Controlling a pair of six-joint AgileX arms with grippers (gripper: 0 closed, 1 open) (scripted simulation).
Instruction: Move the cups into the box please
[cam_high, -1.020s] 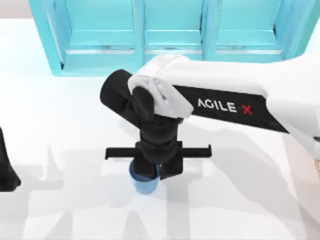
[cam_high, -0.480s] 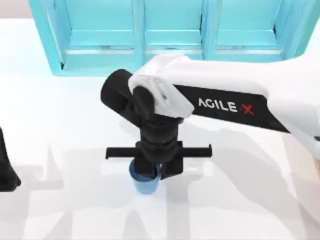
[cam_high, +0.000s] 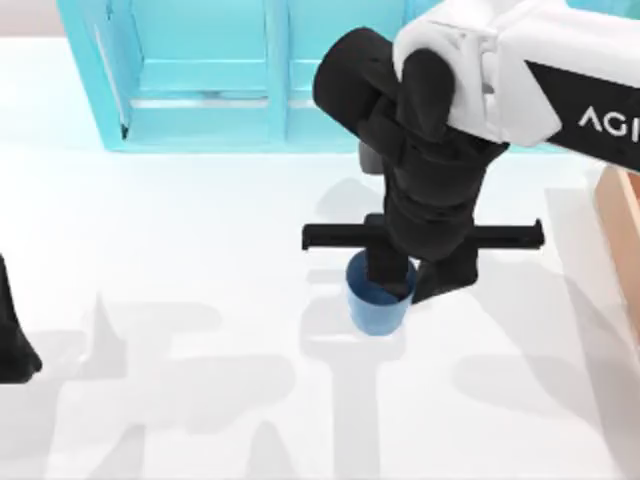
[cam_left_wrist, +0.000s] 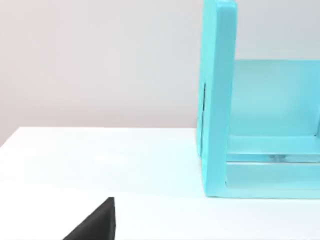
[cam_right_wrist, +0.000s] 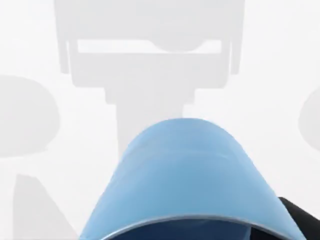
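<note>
Right gripper (cam_high: 400, 285) is clamped on the blue cup (cam_high: 378, 305), one finger inside the rim, one outside. Since a second ago cup and arm have shifted right and look lifted off the table (cam_high: 150, 250). Transfer underway. Box (cam_high: 622, 215) sits at the right edge, near. Shelf (cam_high: 200, 90) behind. Left arm (cam_high: 12, 340) parked far left; grip state can't tell.

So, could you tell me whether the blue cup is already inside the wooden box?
No, in the top view the blue cup hangs under the right hand, apart from the box at the table's right edge.
</note>
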